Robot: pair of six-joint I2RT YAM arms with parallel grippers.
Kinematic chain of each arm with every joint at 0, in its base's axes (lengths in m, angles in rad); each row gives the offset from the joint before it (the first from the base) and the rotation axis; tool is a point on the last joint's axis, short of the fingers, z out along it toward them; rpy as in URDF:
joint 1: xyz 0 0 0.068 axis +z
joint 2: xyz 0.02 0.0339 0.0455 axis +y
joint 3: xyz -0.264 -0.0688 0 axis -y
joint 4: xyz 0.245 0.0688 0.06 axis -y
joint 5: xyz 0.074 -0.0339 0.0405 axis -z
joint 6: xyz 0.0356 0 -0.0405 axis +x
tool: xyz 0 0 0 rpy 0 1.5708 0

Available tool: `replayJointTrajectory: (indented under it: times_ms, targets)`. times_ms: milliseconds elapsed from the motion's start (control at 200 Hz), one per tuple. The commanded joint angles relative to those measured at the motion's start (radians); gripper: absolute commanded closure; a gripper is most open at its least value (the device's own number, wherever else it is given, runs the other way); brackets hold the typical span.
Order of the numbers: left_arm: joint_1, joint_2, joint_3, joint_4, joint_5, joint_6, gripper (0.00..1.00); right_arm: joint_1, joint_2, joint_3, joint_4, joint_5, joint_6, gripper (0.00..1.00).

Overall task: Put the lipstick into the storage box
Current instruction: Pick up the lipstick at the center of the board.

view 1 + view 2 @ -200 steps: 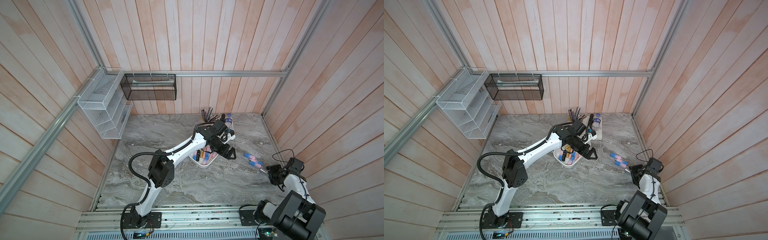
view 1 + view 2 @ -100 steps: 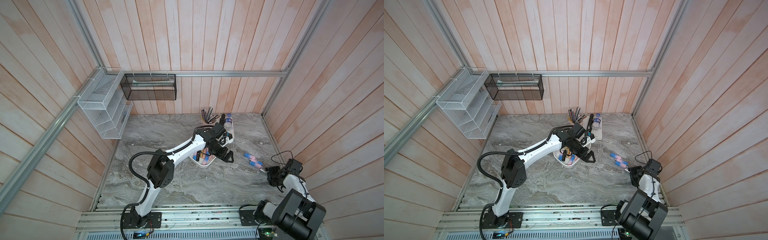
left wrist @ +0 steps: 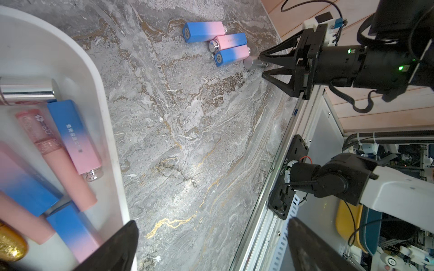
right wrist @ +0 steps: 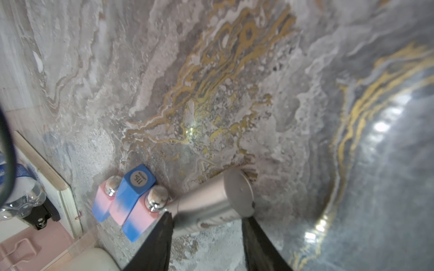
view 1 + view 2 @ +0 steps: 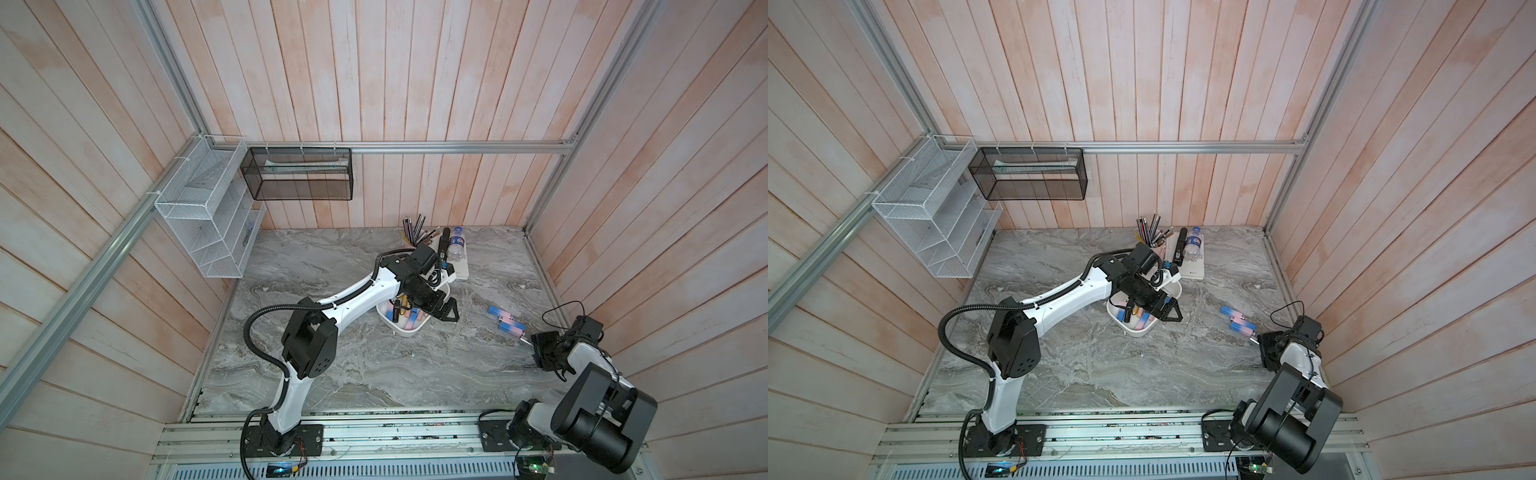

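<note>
The storage box (image 5: 409, 332) (image 5: 1140, 332), a white tub, sits mid-table with several lipsticks in it; its rim (image 3: 105, 117) shows in the left wrist view. My left gripper (image 5: 446, 313) (image 5: 1169, 313) (image 3: 211, 223) hangs open and empty over the box's right end. Three blue-and-pink lipsticks (image 5: 505, 320) (image 5: 1237, 320) (image 3: 225, 44) (image 4: 131, 199) lie on the marble near the right wall. Beside them lies a silver lipstick (image 4: 211, 204) (image 3: 252, 63). My right gripper (image 5: 530, 343) (image 5: 1256, 341) (image 3: 261, 65) (image 4: 206, 218) is low on the table, its fingers still open around that tube.
A pink pen cup (image 5: 417, 235), a water bottle (image 5: 457, 243) and a white book (image 5: 459, 266) stand at the back. White (image 5: 208, 216) and black (image 5: 299, 174) mesh baskets hang on the walls. The right wall and front rail (image 3: 270, 164) are close to my right gripper.
My right gripper's jaws have narrowed around the silver lipstick. My left gripper has drifted a little to the left over the box, still open.
</note>
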Motion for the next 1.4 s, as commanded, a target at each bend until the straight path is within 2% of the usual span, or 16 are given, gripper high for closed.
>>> replayJointTrajectory:
  times_ms: [0, 235, 485, 700, 1125, 1396]
  targets:
    - [0.009, -0.033, -0.016, 0.016, 0.024, 0.013, 0.0, -0.003, 0.027, 0.005, -0.016, 0.016, 0.003, 0.6]
    - [0.02, -0.027, -0.017, 0.016, 0.027, 0.01, 0.0, -0.003, 0.054, 0.006, -0.018, 0.015, -0.014, 0.67]
    - [0.026, -0.008, -0.002, 0.019, 0.028, 0.003, 0.0, 0.0, 0.071, 0.009, -0.037, 0.0, -0.041, 0.7]
    - [0.031, 0.009, 0.014, 0.024, 0.031, -0.006, 0.0, 0.01, 0.031, 0.021, -0.094, 0.005, -0.071, 0.74]
    - [0.033, 0.029, 0.033, 0.013, 0.039, -0.002, 0.0, 0.114, -0.086, 0.091, -0.207, 0.09, -0.098, 0.75]
    - [0.041, -0.027, -0.048, 0.041, 0.018, 0.011, 0.0, 0.21, -0.117, 0.149, -0.24, 0.104, -0.074, 0.75]
